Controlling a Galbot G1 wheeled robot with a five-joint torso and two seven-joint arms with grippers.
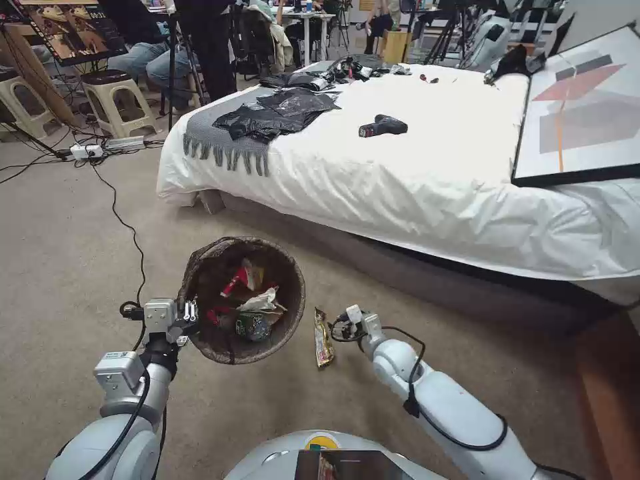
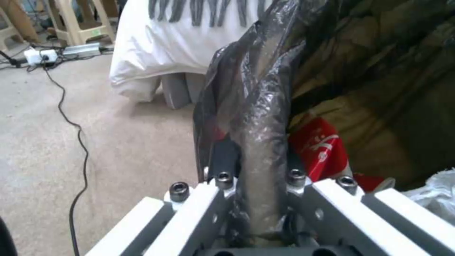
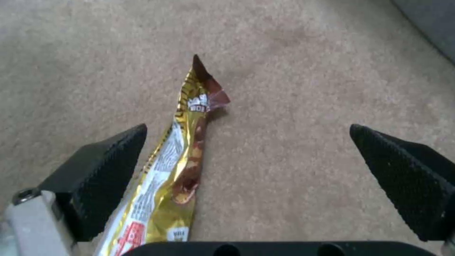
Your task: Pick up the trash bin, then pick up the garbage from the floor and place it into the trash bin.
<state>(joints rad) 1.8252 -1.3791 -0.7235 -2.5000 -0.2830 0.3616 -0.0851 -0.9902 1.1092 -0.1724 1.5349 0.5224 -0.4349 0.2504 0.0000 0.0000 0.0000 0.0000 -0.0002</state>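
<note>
Bag-lined bin held over carpet

Dark-lined trash bin, holding a red wrapper and tissue, hangs from the left gripper, jaws pinching its rim. Beside it, the right gripper, jaws spread, hovers over a yellow wrapper on the carpet.

bin bag: translucent black
wrapper: gold, brown, white, red
wrapper in bin: red, white marks
carpet: beige
bed sheet: white
</note>
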